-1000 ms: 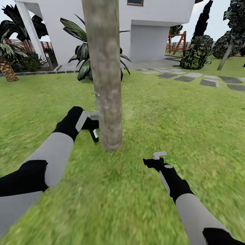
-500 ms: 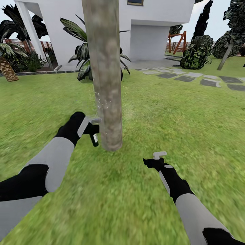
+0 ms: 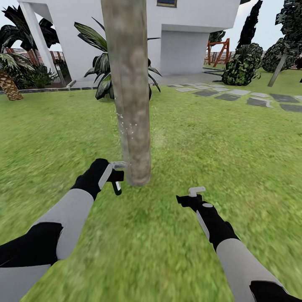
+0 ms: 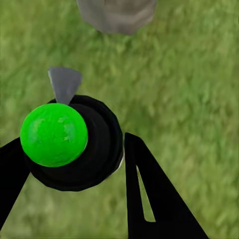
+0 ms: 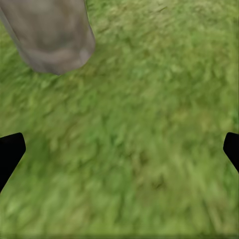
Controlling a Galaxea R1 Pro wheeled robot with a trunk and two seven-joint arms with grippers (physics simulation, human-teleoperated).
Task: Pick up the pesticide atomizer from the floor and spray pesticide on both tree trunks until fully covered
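A thick mottled beige-grey tree trunk (image 3: 131,96) rises from the lawn straight ahead, with pale specks on its lower left side. My left gripper (image 3: 117,178) is low beside the trunk's base, shut on the pesticide atomizer (image 3: 116,187), a small black sprayer with a white patch. In the left wrist view the atomizer (image 4: 97,149) shows a round green top and a grey nozzle pointing toward the trunk's foot (image 4: 117,14), between my black fingers (image 4: 147,199). My right gripper (image 3: 194,193) hovers over grass right of the trunk, open and holding nothing; the trunk (image 5: 50,35) shows ahead of it.
A white house (image 3: 180,29) stands behind the trunk, with a broad-leaved plant (image 3: 100,67) at its foot. A short palm (image 3: 8,82) is far left. Stepping stones (image 3: 235,95) and bushes (image 3: 241,65) lie to the right. Lawn surrounds the trunk.
My left arm has moved down along the trunk with the atomizer, from mid-height to near the base. The right arm has stayed still.
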